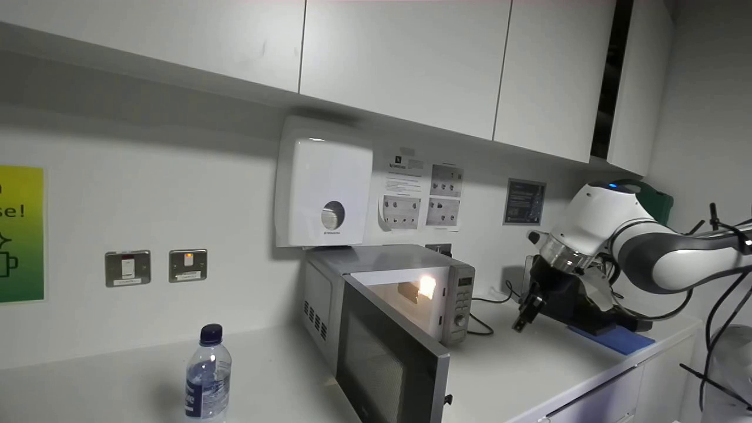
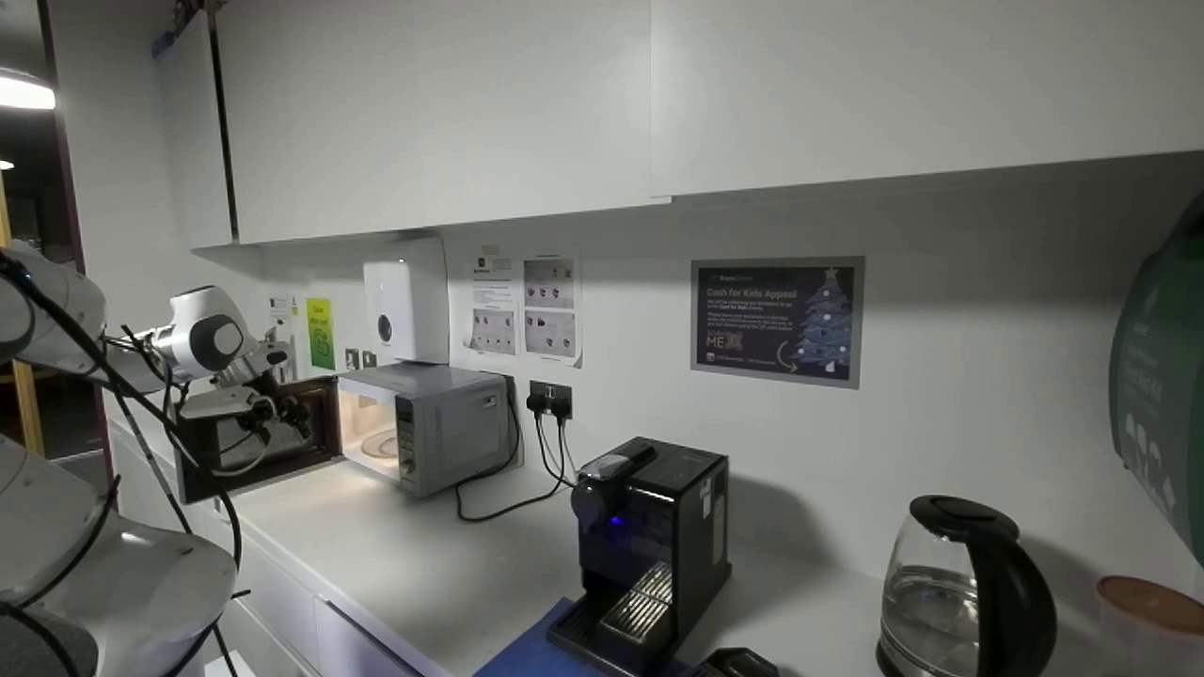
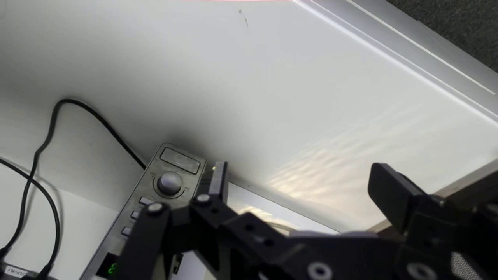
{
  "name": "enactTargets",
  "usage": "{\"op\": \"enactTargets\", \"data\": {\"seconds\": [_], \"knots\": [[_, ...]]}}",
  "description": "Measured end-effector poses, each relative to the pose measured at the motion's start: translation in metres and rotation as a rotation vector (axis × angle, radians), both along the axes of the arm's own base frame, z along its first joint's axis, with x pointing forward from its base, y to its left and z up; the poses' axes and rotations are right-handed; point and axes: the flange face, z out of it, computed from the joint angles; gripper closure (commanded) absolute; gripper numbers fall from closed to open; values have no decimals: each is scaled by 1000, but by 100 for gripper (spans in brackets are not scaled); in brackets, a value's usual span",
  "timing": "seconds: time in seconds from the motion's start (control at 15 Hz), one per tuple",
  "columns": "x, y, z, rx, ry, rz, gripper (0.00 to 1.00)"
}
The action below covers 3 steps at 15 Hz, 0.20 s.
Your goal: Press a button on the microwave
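Microwave (image 2: 450, 428) stood on the counter (image 2: 376, 555) near the wall (image 2: 630, 348), door (image 1: 382, 346) open, control panel (image 1: 459, 304) outward, presumably to keep its buttons (image 3: 135, 214) reachable. I had the empty gripper (image 3: 297, 170) spread wide, short of the panel; I judged joining the fingers (image 3: 391, 192) would make a firmer prod.

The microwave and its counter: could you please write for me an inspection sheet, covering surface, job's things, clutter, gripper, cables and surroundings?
Surface: white countertop; small dark marks in the wrist view.
Job's things: silver-grey microwave, door wide open, lit inside; buttons and a knob on its control panel.
Clutter: capped water bottle, black coffee machine, blue mat, glass kettle.
Gripper: open, apart from the microwave; between its fingers, nothing seen.
Cables: black cord looping on the countertop beside the microwave; more cables hang along the arm.
Surroundings: white cupboards above, wall-mounted dispenser, Christmas-tree poster.
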Motion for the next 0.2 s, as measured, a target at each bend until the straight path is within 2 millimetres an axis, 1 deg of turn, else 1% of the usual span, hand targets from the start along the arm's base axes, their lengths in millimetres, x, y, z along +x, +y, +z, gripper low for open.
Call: {"op": "enactTargets", "data": {"seconds": [0.2], "knots": [[1,0,-1,-5,0,1,0]]}}
